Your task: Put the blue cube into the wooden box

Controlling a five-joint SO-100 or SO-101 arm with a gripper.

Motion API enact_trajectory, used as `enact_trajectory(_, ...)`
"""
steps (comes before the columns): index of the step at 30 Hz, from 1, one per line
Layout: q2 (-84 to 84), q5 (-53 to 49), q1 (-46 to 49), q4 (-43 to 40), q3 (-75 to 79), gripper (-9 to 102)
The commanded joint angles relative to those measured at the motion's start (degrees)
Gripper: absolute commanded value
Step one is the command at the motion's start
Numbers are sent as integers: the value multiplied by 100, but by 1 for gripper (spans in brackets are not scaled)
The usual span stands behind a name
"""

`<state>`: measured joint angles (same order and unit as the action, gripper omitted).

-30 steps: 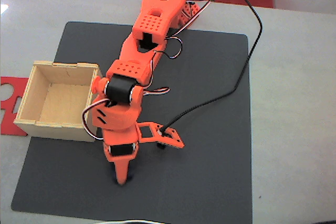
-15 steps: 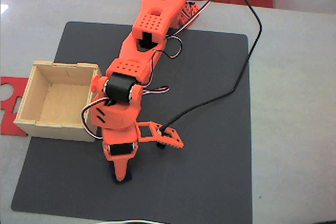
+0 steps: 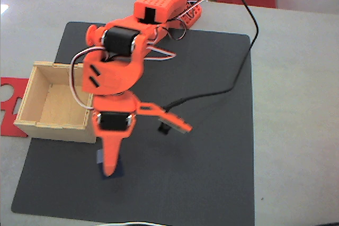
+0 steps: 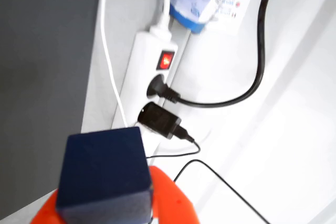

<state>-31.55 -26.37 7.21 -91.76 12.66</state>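
1. In the wrist view, the small dark navy-blue cube (image 4: 105, 174) is seen clamped against an orange fingertip (image 4: 168, 198) of the gripper (image 4: 113, 205).
2. In the fixed view, the orange gripper (image 3: 109, 169) is seen above the dark grey mat (image 3: 206, 146), closed on the cube (image 3: 114, 172).
3. The square light plywood box (image 3: 34, 123) is seen open-topped at the mat's left edge, just beside the arm (image 3: 114, 72).
4. A flat red cut-out plate (image 3: 8, 96) is seen left of the box.
5. A white power strip (image 4: 152, 64) with a lit red switch is seen beyond the mat.
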Motion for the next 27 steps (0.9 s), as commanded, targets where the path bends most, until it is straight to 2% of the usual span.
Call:
enact_trajectory(1, -659, 167, -26, -439, 70, 0)
enact_trajectory(7, -791, 738, 167, -1178, 70, 0)
enact_trajectory(15, -2162, 1459, 606, -1187, -1591, 0)
enact_trajectory(22, -3489, 1521, 940, -1187, -2883, 0)
enact_trajectory(27, -3955, 1468, 1705, -1178, -3542, 0)
